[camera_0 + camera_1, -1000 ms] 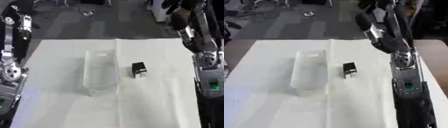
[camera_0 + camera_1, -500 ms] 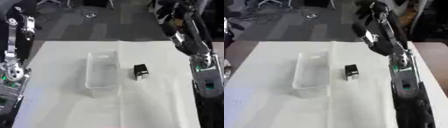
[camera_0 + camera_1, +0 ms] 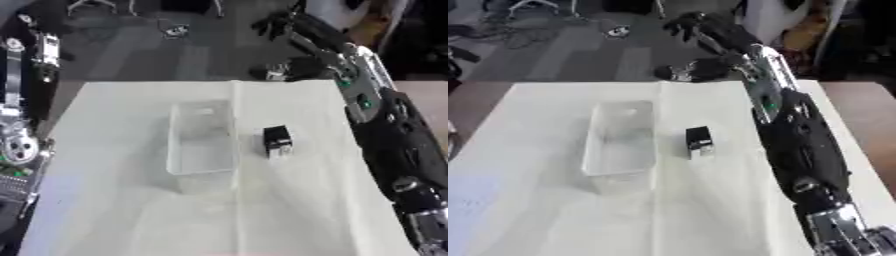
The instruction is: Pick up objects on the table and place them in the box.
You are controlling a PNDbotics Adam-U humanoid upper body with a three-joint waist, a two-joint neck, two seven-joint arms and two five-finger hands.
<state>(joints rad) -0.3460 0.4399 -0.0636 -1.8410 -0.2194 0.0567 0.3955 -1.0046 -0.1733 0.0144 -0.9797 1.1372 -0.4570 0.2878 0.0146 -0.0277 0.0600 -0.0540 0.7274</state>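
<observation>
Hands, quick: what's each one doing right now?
Right hand: raised beyond the table's far edge, fingers spread, open, holding nothing.
Left hand: raised at the left edge.

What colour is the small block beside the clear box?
Black with a white patch, clearest in the left eye view.

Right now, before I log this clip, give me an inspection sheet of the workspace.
Surface: white cloth over the table, a crease running down its middle.
Job's things: clear plastic box, seemingly empty; small black and white block on the cloth beside it, apart from it.
Clutter: nothing seen.
Hands: right hand raised beyond the table's far edge, fingers spread, holding nothing; left hand raised at the left edge.
Cables: cables on the floor behind.
Surroundings: grey floor, dark equipment.
</observation>
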